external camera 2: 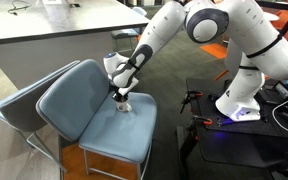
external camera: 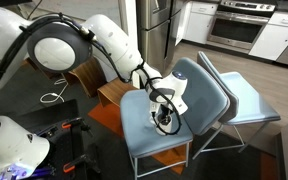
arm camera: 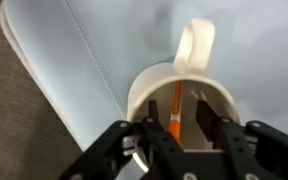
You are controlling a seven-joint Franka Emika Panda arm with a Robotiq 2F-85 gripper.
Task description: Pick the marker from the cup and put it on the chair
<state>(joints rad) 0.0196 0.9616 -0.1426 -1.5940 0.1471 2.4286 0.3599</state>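
- I log the cup [arm camera: 149,82], centre of the wrist view, as white outside and white with grey shading inside.
- The marker [arm camera: 174,108] reads orange with a white band.
- The chair [arm camera: 84,50], upper left, is blue-grey and unpatterned, with one paler seam line.
- The gripper's fingers [arm camera: 119,150], along the bottom edge, are black.
- In an exterior view the arm [external camera 2: 224,25], upper right, is white.
- In an exterior view the other chair [external camera: 249,105], at right, is paler blue.

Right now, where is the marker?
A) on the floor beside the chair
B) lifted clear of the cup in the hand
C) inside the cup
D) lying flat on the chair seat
C: in the wrist view the marker leans inside the cup, which sits on the chair, with the hand at the cup's mouth.
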